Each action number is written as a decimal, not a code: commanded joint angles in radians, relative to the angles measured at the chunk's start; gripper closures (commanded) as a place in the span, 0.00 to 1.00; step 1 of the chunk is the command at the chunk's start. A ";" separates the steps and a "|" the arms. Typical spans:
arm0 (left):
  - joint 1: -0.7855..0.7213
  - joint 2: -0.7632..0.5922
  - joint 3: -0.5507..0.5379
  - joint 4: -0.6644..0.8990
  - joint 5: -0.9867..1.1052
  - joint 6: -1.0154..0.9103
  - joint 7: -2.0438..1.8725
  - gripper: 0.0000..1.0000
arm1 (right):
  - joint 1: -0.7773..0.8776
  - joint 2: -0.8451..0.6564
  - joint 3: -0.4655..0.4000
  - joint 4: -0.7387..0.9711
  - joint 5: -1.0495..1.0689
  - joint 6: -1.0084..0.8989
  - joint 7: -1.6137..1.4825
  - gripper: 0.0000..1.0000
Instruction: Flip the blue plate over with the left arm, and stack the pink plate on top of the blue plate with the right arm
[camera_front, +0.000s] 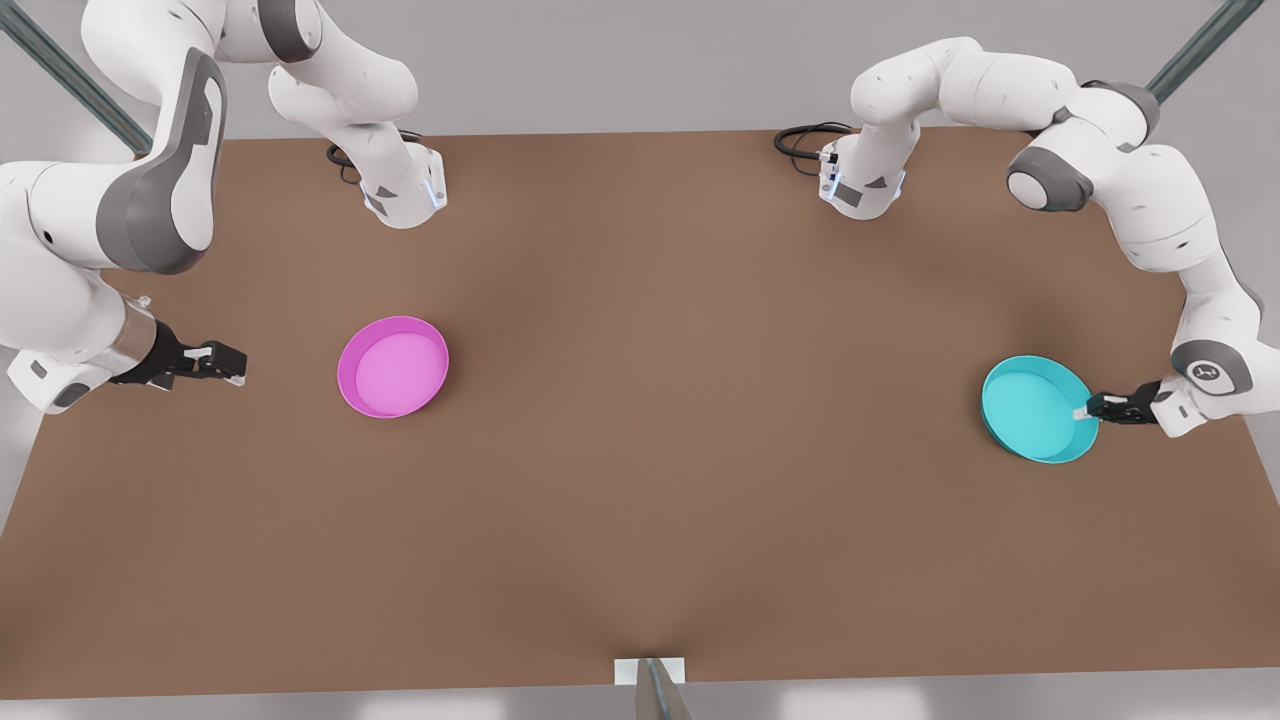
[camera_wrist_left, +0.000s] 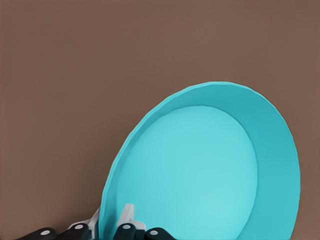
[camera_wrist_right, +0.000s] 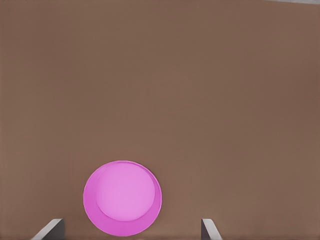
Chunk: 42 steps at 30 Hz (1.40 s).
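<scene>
**Ana:** Front view puts the left claw (camera_front: 1088, 410) at the picture's right, pinched on the rim of the round, shallow cyan-turquoise plastic plate (camera_front: 1035, 405). What step would you call this?

**Ben:** The flip, I'd say, just at its start. From the left wrist view the claw (camera_wrist_left: 111, 220) has one finger (camera_wrist_left: 127, 215) inside the rim and the other outside, clamped on the blue plate (camera_wrist_left: 205, 170). The plate looks tipped, its far edge raised off the brown worktop (camera_wrist_left: 100, 75), open side still showing.

**Ana:** So the next move?

**Ben:** Most likely a roll of the wrist to carry the plate past upright and lay it face down, then a release. The grip is on a thin edge, so it could slip while turning.

**Ana:** And the right arm?

**Ben:** It waits. Its claw (camera_front: 222, 362) hangs at the front view's left, fingers spread apart, beside but well clear of the round, shallow magenta-pink plastic plate (camera_front: 393, 366). That plate lies flat, open side up, on the worktop (camera_front: 640, 450); the right wrist view shows it (camera_wrist_right: 122, 198) ahead, between the two fingertips (camera_wrist_right: 50, 229).
</scene>
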 joint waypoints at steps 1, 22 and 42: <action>0.000 0.000 0.000 0.000 -0.001 0.000 0.000 0.74 | 0.000 0.000 0.000 0.001 0.000 0.000 0.001 0.00; -0.155 -0.158 0.003 0.029 0.206 -0.046 -0.242 0.79 | -0.006 -0.008 -0.006 0.001 0.000 -0.009 0.000 0.00; -0.672 -0.333 0.005 0.046 0.655 -0.112 -0.856 0.79 | -0.008 -0.011 -0.006 0.001 0.000 -0.011 -0.003 0.00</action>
